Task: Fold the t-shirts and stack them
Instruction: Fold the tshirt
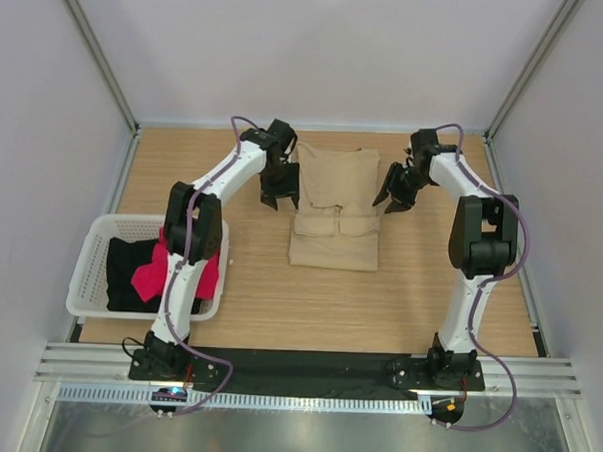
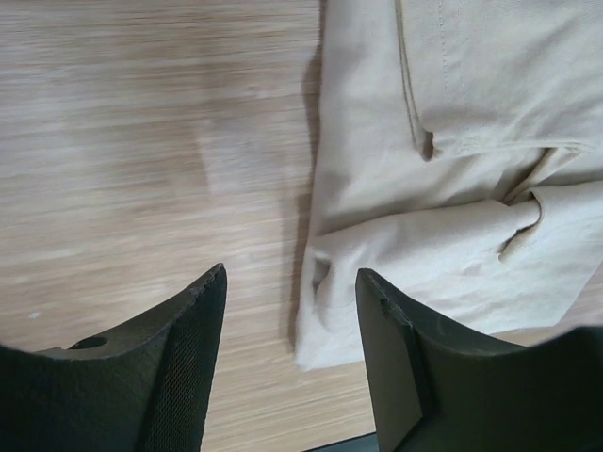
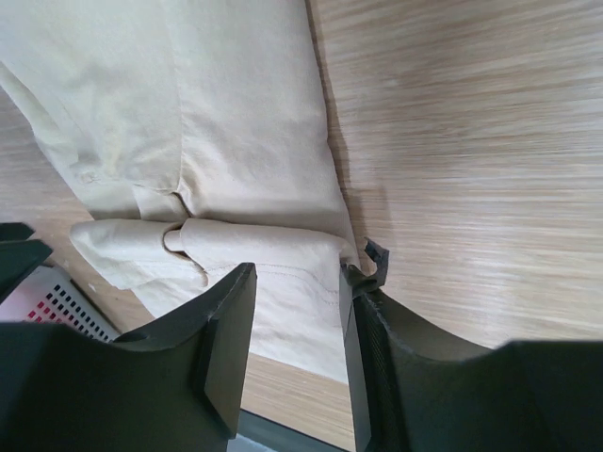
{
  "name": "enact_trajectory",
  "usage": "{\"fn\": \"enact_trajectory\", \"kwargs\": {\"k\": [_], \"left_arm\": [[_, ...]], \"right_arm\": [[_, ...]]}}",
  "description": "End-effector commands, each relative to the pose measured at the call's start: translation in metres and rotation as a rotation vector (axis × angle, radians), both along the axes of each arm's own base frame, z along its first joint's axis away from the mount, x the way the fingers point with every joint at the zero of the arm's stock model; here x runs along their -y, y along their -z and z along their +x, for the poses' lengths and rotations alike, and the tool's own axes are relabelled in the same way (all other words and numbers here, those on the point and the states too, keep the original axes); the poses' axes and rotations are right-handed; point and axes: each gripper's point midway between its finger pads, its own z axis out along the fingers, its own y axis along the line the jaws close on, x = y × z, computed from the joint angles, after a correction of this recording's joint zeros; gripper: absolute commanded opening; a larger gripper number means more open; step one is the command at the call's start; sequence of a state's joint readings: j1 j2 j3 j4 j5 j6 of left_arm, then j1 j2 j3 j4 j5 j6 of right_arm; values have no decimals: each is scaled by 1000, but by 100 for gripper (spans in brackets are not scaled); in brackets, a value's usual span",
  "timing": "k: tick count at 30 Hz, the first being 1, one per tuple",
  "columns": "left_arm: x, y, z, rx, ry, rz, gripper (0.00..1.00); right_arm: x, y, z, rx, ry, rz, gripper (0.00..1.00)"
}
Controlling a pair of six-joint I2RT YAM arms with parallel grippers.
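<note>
Tabletop (image 1: pixel 278 305): tan t-shirt (image 1: pixel 335 202) at far centre, partly folded. White basket (image 1: pixel 79 276) near left, holding black t-shirt (image 1: pixel 124 270) and red-pink t-shirt (image 1: pixel 147 272). Left pincer (image 1: pixel 280 198) and right pincer (image 1: pixel 393 197) flanking tan t-shirt, both parted, empty. Probably between folds; next calls for gripping both side edges evenly.

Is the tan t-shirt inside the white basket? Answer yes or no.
No, the tan t-shirt lies on the table, apart from the white basket holding the black shirt and red-pink shirt.
</note>
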State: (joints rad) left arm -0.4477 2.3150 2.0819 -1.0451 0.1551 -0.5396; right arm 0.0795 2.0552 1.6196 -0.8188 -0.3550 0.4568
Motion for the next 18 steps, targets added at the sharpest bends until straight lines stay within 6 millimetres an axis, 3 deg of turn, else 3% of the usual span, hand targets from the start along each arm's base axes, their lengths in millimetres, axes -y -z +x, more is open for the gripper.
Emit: {"fn": "enact_trajectory", "kwargs": {"k": [1, 2, 3, 5, 6, 7, 10, 14, 18], "left_arm": [[-21, -67, -1, 126, 1, 14, 59], [-26, -60, -14, 92, 5, 22, 59], [-29, -71, -24, 107, 8, 8, 58], [-30, -75, -36, 123, 18, -12, 58], [-36, -59, -56, 69, 24, 0, 57], [-38, -72, -64, 97, 27, -18, 57], [-40, -61, -92, 56, 42, -46, 54], [-16, -48, -113, -8, 64, -179, 52], [19, -46, -106, -11, 45, -334, 50]], "right_arm": [[8, -45, -5, 77, -41, -130, 48], [-6, -52, -15, 89, -84, -144, 48], [-15, -53, -24, 83, -108, -160, 49], [-26, -45, -42, 70, -132, -229, 49], [-53, -49, -51, 103, -165, -233, 49], [-63, -46, -56, 110, -168, -240, 49], [-86, -26, -65, 118, -125, -292, 48], [-102, -13, -59, 157, -125, -344, 48], [-100, 4, -56, 131, -117, -387, 48]]}}
